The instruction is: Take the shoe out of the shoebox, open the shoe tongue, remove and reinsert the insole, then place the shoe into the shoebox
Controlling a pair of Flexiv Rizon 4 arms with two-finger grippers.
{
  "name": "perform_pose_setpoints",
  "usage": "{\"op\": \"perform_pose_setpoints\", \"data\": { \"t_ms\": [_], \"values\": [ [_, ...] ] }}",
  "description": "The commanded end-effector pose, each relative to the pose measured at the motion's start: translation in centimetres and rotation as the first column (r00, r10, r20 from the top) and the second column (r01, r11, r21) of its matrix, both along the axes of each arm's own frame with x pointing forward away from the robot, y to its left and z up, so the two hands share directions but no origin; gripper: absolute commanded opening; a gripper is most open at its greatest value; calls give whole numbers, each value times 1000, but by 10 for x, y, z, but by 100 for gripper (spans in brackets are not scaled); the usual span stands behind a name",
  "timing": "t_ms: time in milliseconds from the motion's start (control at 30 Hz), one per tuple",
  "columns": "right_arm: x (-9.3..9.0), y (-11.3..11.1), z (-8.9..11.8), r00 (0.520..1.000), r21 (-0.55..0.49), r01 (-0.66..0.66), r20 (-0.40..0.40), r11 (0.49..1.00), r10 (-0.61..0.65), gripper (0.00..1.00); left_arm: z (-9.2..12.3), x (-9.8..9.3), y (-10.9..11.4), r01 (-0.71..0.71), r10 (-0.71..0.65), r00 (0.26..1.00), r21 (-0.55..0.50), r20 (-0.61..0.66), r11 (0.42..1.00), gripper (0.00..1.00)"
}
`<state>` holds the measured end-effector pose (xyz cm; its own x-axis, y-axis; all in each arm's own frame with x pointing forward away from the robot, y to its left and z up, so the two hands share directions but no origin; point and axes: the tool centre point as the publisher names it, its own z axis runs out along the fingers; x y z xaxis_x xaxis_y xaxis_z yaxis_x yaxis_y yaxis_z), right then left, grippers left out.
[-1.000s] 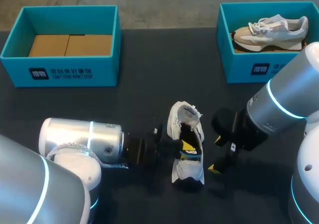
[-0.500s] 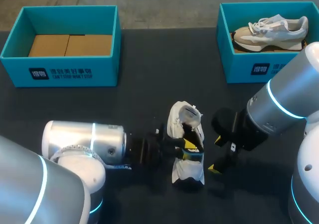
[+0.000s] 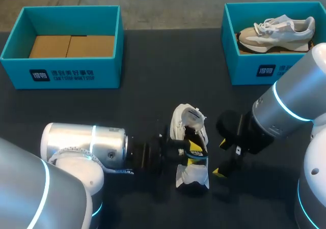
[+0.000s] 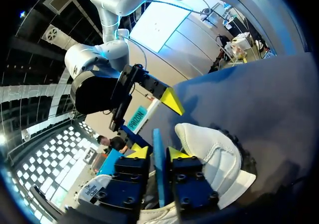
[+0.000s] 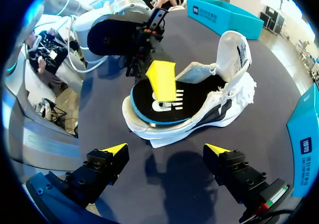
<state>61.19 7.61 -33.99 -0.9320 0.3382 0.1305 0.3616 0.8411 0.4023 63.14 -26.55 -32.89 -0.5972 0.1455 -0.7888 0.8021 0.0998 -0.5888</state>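
Observation:
A white shoe (image 3: 191, 175) stands on its sole on the dark table, mouth facing up. Its black insole (image 5: 169, 104) with a blue rim sticks partly out of the shoe. My left gripper (image 3: 189, 148) straddles the insole's edge (image 4: 158, 179): one yellow fingertip (image 5: 160, 79) lies over the insole, the other under it, with slim gaps showing at both sides, so it is open. My right gripper (image 5: 166, 149) stands wide open just right of the shoe (image 5: 224, 99), holding nothing. The empty shoebox (image 3: 61, 76) is at the far left.
A second teal box (image 3: 254, 68) at the far right holds another beige and white shoe (image 3: 277, 30). Bare table lies between the two boxes and ahead of the shoe. My right arm's thick forearm (image 3: 285, 112) slants in from the right.
My left gripper's fingers have eased apart around the insole, and the left arm has risen slightly. The shoe and right arm have stayed put.

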Motion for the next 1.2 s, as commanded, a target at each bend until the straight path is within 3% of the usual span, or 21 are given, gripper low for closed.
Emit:
{"op": "perform_pose_setpoints", "data": {
  "t_ms": [33,367,600,633,667,700,767,967,1133,1200],
  "values": [
    [-1,0,0,1000,0,2,2,1000,-2,100,-6,0,0,-3,3,1000,3,-1,1000,0],
    [-1,0,0,1000,0,2,2,1000,-2,100,-27,24,0,-51,50,999,53,17,997,0],
    [-1,0,0,1000,0,2,2,1000,-2,100,-23,24,4,-51,51,999,46,11,998,0],
    [-1,0,0,1000,0,2,2,1000,-2,100,-22,23,4,-49,49,999,43,9,998,11],
    [-1,0,0,1000,0,2,2,1000,-2,100,-20,22,5,-48,48,999,40,8,998,30],
    [-1,0,0,1000,0,2,2,1000,-2,100,-19,20,6,-47,46,999,37,8,998,37],
    [-1,0,0,1000,0,2,2,1000,-2,100,-15,17,7,-40,40,999,27,5,999,40],
    [-1,0,0,1000,0,2,2,1000,-2,100,-6,10,8,-21,21,1000,12,7,1000,30],
    [-1,0,0,1000,0,2,2,1000,-2,100,-5,9,9,-12,12,1000,13,4,1000,0],
    [-1,0,0,1000,0,2,2,1000,-2,100,-6,9,8,-8,8,1000,17,3,1000,0]
  ]
}}
